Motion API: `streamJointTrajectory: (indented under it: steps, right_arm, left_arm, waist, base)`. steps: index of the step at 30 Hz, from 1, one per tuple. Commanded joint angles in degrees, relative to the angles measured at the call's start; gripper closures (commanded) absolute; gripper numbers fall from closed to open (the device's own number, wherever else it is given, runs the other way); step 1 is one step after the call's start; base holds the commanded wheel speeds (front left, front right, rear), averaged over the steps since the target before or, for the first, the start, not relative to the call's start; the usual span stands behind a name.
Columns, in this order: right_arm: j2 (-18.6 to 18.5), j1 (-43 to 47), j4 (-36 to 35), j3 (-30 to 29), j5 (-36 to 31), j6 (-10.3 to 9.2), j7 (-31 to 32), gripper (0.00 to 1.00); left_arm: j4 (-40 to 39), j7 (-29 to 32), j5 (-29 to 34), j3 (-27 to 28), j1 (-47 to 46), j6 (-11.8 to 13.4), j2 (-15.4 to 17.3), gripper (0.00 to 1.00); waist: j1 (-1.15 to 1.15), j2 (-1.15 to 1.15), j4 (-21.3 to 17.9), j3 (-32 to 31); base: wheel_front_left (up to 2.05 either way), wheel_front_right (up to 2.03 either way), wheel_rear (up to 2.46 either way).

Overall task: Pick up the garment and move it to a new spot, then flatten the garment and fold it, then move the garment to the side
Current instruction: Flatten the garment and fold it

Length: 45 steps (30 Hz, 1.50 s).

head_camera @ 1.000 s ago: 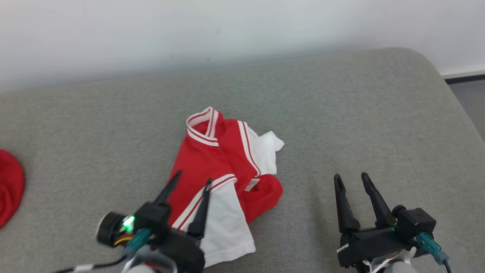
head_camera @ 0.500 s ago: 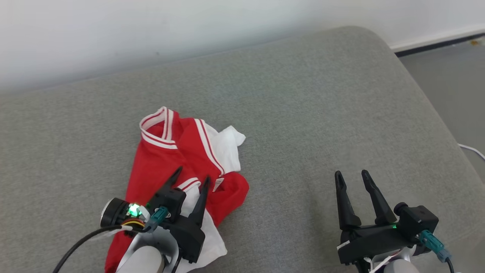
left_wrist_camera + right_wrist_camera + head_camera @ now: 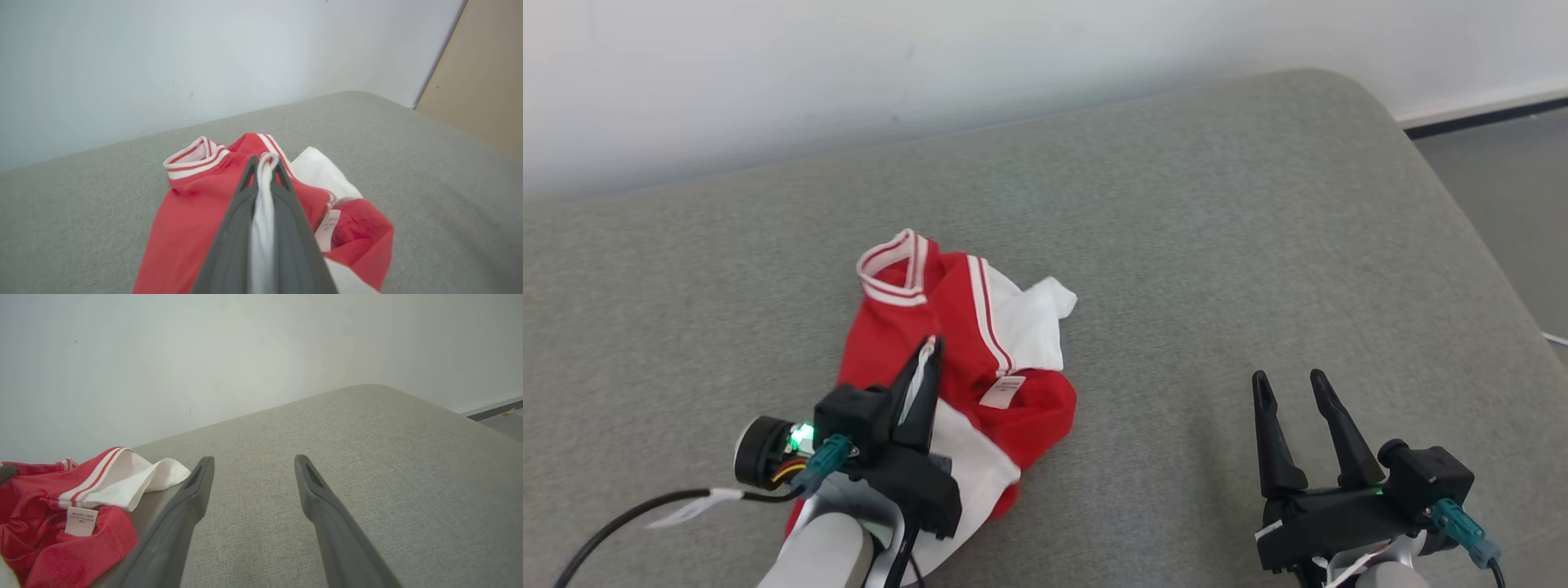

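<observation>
The garment [image 3: 964,351] is a red shirt with white striped trim and white panels, crumpled on the grey cushion [image 3: 1176,245]. My left gripper [image 3: 929,349] is shut on a white striped fold of it near the middle; in the left wrist view the white cloth [image 3: 263,192] is pinched between the two dark fingers, and the collar [image 3: 192,157] lies beyond. My right gripper [image 3: 1289,385] stands open over bare cushion to the right of the garment. In the right wrist view its fingers [image 3: 196,490] frame empty grey fabric, with the garment [image 3: 61,506] at the lower left.
A pale wall [image 3: 931,65] runs behind the cushion. The cushion's rounded right edge drops to a grey floor [image 3: 1511,188] with a dark baseboard. Bare cushion spreads to the right and behind the garment. A beige panel [image 3: 482,73] stands at the right in the left wrist view.
My left gripper has shut on the garment's white fold; it was open before. The head camera has shifted, so the whole scene has slid. The right gripper has stayed open.
</observation>
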Motion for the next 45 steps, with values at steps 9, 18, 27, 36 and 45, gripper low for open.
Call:
streamJointTrajectory:
  steps: [9, 18, 27, 36, 45]
  right_arm:
    - [0.0, 1.4, -0.2, -1.0, -1.6, 0.20, -0.2, 0.00]
    - [-0.1, 1.1, 0.2, -1.1, -2.3, 0.20, -0.2, 0.00]
    - [0.0, 1.2, 0.5, -1.1, -3.0, 0.20, -0.2, 0.00]
    - [0.0, 0.9, 0.5, -0.6, -2.4, 0.20, -0.2, 0.00]
    - [0.0, -0.1, 0.6, 0.2, -1.6, 0.20, -0.2, 0.00]
  left_arm:
    - [-11.9, -4.2, -3.7, 6.4, 8.3, 5.6, 2.2, 1.00]
    - [-14.6, -6.2, -8.1, 11.7, 19.2, 8.1, 1.4, 1.00]
    - [-11.3, -6.8, -8.2, 12.8, 24.4, 8.3, -1.0, 1.00]
    - [-13.2, -6.9, -6.4, 15.0, 20.8, 7.1, 1.4, 0.00]
    - [-14.4, -1.5, -4.6, 15.2, 12.4, 5.3, 6.9, 0.00]
  waist:
    - [0.00, 0.00, 8.7, -1.5]
    - [0.00, 0.00, 14.2, -1.4]
    - [0.00, 0.00, 14.9, -1.8]
    - [0.00, 0.00, 14.2, -1.7]
    - [0.00, 0.00, 9.7, -0.1]
  base:
    - [0.00, 0.00, 0.00]
    - [0.00, 0.00, 0.00]
    - [0.00, 0.00, 0.00]
    - [0.00, 0.00, 0.00]
    - [0.00, 0.00, 0.00]
